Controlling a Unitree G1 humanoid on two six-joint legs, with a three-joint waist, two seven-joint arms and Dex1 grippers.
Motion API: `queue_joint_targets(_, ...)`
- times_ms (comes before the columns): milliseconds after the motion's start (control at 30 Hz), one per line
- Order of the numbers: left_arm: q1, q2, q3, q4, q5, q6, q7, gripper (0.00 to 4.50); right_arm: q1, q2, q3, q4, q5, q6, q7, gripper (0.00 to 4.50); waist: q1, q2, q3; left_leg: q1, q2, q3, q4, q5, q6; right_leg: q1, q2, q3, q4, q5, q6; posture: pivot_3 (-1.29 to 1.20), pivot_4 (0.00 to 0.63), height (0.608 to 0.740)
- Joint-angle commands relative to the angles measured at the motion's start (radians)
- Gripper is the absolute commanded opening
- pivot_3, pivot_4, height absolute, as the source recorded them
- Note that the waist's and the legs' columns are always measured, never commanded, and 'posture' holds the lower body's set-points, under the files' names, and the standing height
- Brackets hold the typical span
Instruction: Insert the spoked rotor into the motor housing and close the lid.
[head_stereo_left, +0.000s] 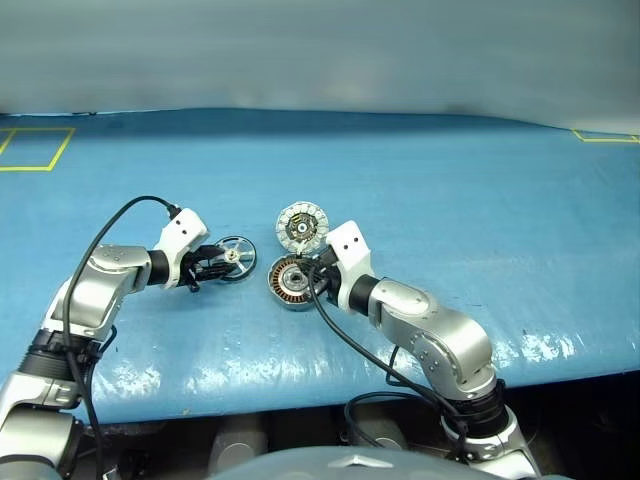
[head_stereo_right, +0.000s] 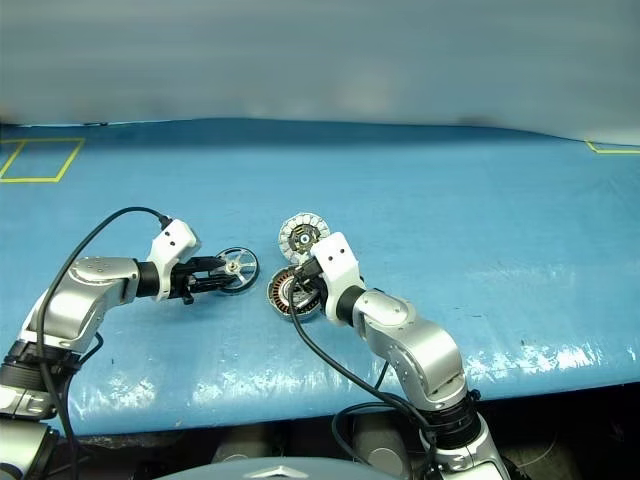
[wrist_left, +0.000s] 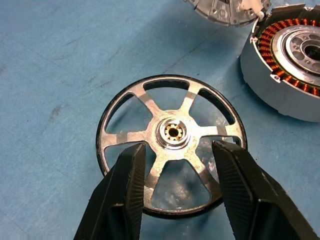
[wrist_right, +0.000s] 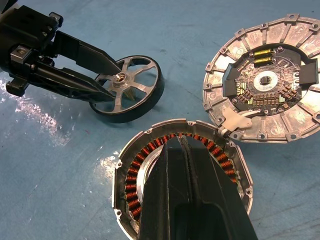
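The spoked rotor (wrist_left: 150, 110), black-rimmed with silver spokes and hub, lies on the blue table left of the motor housing (head_stereo_left: 285, 285). My left gripper (wrist_left: 175, 145) is open, its two fingers reaching over the rotor on either side of the hub; I cannot tell whether they touch it. The housing (wrist_right: 131, 175) is a grey cup with copper windings. Its lid (wrist_right: 265, 85) stands swung open on the far side, inner face showing. My right gripper (wrist_right: 179, 142) is shut, its fingers lying over the housing's open top with nothing between them.
The blue table (head_stereo_left: 450, 200) stretches wide on all sides, with its front edge (head_stereo_left: 300, 400) close to me. Yellow tape marks sit at the far left (head_stereo_left: 35, 150) and far right (head_stereo_left: 605, 137). Black cables hang from both wrists.
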Motion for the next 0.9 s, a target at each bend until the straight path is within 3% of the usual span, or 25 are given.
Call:
queue_joint_targets(33, 0.018, -0.002, -0.009, -0.026, 0.011, 0.012, -0.006, 2.27, 0.000, 0.007, -0.009, -0.029, 0.006, -0.024, -0.004, 0.00, -0.001, 0.000, 0.000, 0.000, 0.000, 0.000, 0.000, 0.000, 0.000, 0.000, 0.000, 0.000, 0.000, 0.000, 0.000, 0.00, 0.150, 0.740)
queue_joint_targets(433, 0.071, -0.015, -0.001, -0.048, 0.034, 0.032, 0.049, 2.27, -0.008, 0.006, -0.006, -0.020, 0.001, -0.023, 0.001, 0.00, 0.000, 0.000, 0.000, 0.001, 0.000, 0.000, 0.000, 0.000, 0.000, 0.001, 0.000, 0.001, 0.001, 0.000, 0.000, 0.00, 0.150, 0.740)
queue_joint_targets(633, 0.085, -0.030, 0.015, -0.045, 0.041, 0.036, 0.077, 1.09, -0.007, 0.005, -0.002, -0.022, -0.003, -0.022, 0.003, 0.00, 0.001, 0.001, -0.001, 0.003, 0.000, 0.000, 0.001, 0.000, 0.000, 0.002, 0.000, 0.001, 0.001, 0.000, 0.000, 0.00, 0.150, 0.740)
queue_joint_targets(900, 0.080, -0.019, 0.006, -0.046, 0.058, 0.038, 0.067, 1.06, -0.007, 0.007, -0.003, -0.022, -0.004, -0.021, 0.001, 0.00, 0.000, 0.001, -0.001, 0.004, 0.000, 0.000, 0.002, 0.002, -0.001, 0.003, 0.000, 0.001, 0.002, 0.000, -0.003, 0.00, 0.150, 0.740)
